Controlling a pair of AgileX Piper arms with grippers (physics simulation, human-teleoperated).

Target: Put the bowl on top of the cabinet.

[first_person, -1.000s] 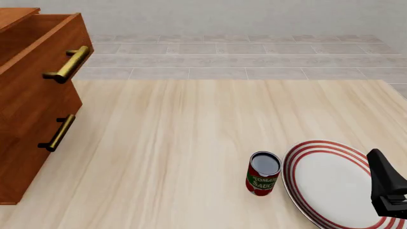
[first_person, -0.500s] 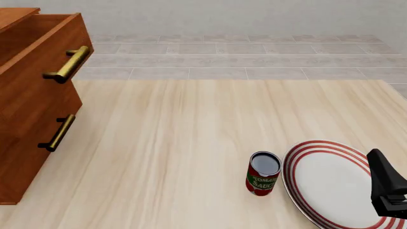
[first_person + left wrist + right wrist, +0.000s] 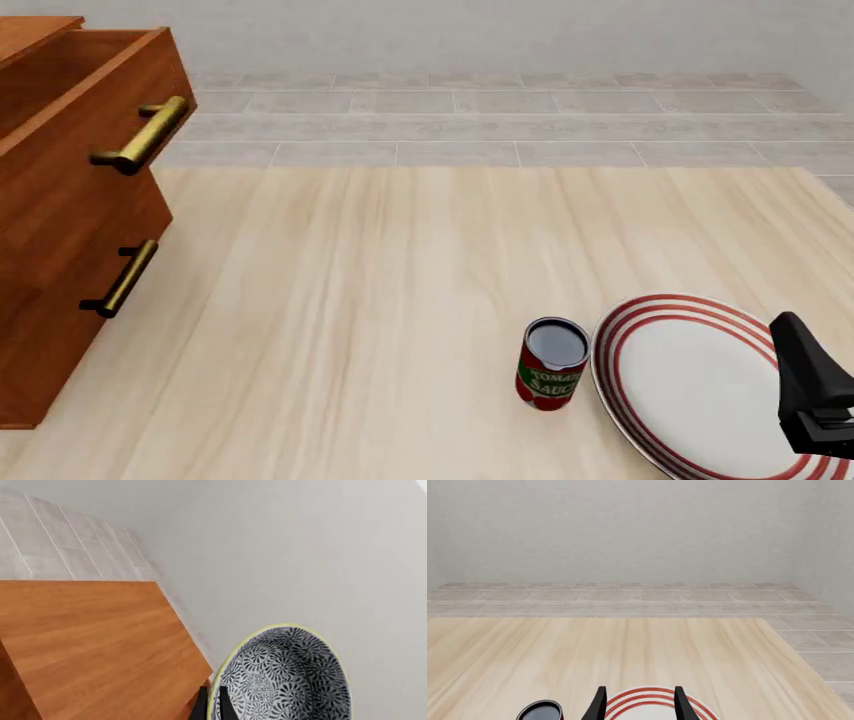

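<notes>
The bowl (image 3: 287, 680), white with dense dark-blue swirls and a pale yellow rim, shows only in the left wrist view. My left gripper (image 3: 212, 709) is shut on its rim, one dark finger on each side of the wall. The bowl hangs tilted over the edge of the cabinet's flat reddish-brown top (image 3: 93, 640). In the front view the cabinet (image 3: 67, 230) stands at the far left with brass bar handles; neither bowl nor left gripper appears there. My right gripper (image 3: 639, 706) is open and holds nothing, low over the plate.
A red-ringed white plate (image 3: 681, 380) lies at the table's front right, with a tomato sauce can (image 3: 551, 363) upright just left of it. The right arm (image 3: 807, 400) sits over the plate's right edge. The cabinet's upper drawer (image 3: 94, 90) juts out.
</notes>
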